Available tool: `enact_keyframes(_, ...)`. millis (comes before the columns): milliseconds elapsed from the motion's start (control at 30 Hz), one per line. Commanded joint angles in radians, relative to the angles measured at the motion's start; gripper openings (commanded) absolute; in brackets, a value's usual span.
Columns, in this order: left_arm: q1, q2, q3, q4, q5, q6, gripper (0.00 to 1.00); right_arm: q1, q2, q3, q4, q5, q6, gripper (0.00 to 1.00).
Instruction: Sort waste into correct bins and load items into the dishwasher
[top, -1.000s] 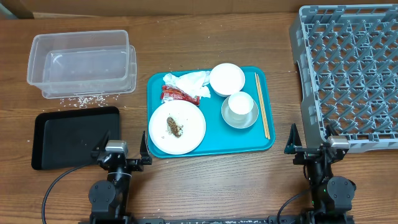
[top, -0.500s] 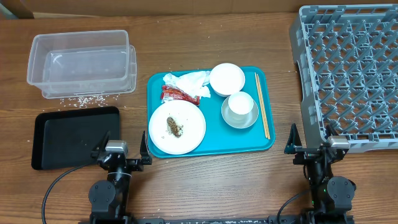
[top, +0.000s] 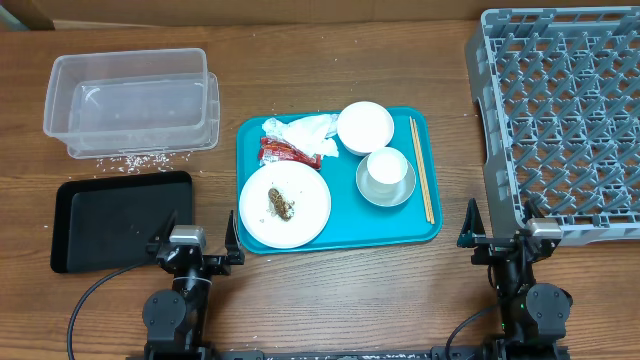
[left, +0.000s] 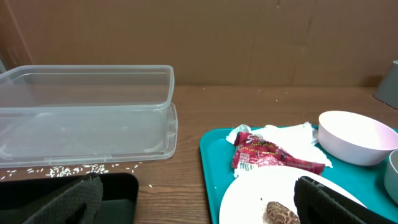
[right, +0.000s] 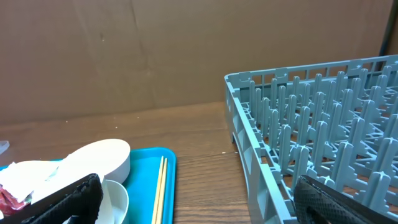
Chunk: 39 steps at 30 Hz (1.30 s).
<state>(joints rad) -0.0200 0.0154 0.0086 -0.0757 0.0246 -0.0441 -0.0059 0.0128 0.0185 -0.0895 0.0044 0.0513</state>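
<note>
On the teal tray (top: 340, 232) lie a white plate (top: 305, 212) with brown food scraps (top: 279, 204), a crumpled napkin (top: 305, 133), a red sauce packet (top: 280, 152), a white bowl (top: 364, 127), a small cup (top: 386, 166) in a grey dish (top: 372, 194), and chopsticks (top: 422, 170). The clear tub (top: 130, 100) and black tray (top: 110, 220) sit to the left, the dish rack (top: 565, 120) to the right. My left gripper (top: 198, 234) stands open at the table's front between black tray and plate. My right gripper (top: 500, 230) stands open by the rack's near corner. Both hold nothing.
Loose rice grains (top: 125, 161) are scattered on the wood in front of the tub. A brown cardboard wall (left: 249, 37) backs the table. Bare wood lies between the teal tray and the rack (right: 205, 168).
</note>
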Motion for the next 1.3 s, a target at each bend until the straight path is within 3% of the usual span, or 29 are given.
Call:
enact_keyframes(0, -0.006, -0.01, -0.004, -0.002, -0.005, 0.022, 1.0, -0.003, -0.01, -0.01, 0.006, 0.002, -0.006, 1.0)
enact_keyframes(433, -0.006, -0.01, -0.004, 0.0, -0.003, 0.018, 1.0, -0.003, -0.01, -0.01, 0.006, 0.002, -0.006, 1.0)
enact_keyframes(533, -0.007, -0.01, -0.004, 0.048, 0.188, -0.175, 1.0, -0.003, -0.01, -0.01, 0.006, 0.002, -0.006, 1.0)
enact_keyframes(600, -0.007, -0.01, -0.004, 0.043, 0.428, -0.379, 1.0, -0.003, -0.01, -0.01, 0.006, 0.002, -0.006, 1.0)
enact_keyframes(633, -0.007, -0.01, -0.004, 0.071, 0.584, -0.545, 1.0, -0.003, -0.01, -0.01, 0.006, 0.002, -0.006, 1.0)
enact_keyframes(767, -0.006, -0.01, -0.004, 0.209, 0.604, -0.845, 1.0, -0.003, -0.01, -0.01, 0.006, 0.002, -0.006, 1.0)
enact_keyframes(967, -0.006, -0.01, 0.0, 0.541, 0.623, -1.013, 1.0, -0.003, -0.01, -0.01, 0.006, 0.002, -0.006, 1.0)
enact_keyframes(1133, -0.006, 0.006, 0.085, 0.482, 0.631, -1.003, 1.0, -0.003, -0.01, -0.01, 0.006, 0.002, -0.006, 1.0)
enact_keyframes(1200, -0.006, 0.044, 0.167, 0.358, 0.665, -0.908, 1.0, -0.003, -0.01, -0.01, 0.006, 0.002, -0.006, 1.0)
enact_keyframes(1267, -0.006, 0.141, 0.312, 0.118, 0.692, -0.713, 1.0, -0.003, -0.01, -0.01, 0.006, 0.002, -0.006, 1.0)
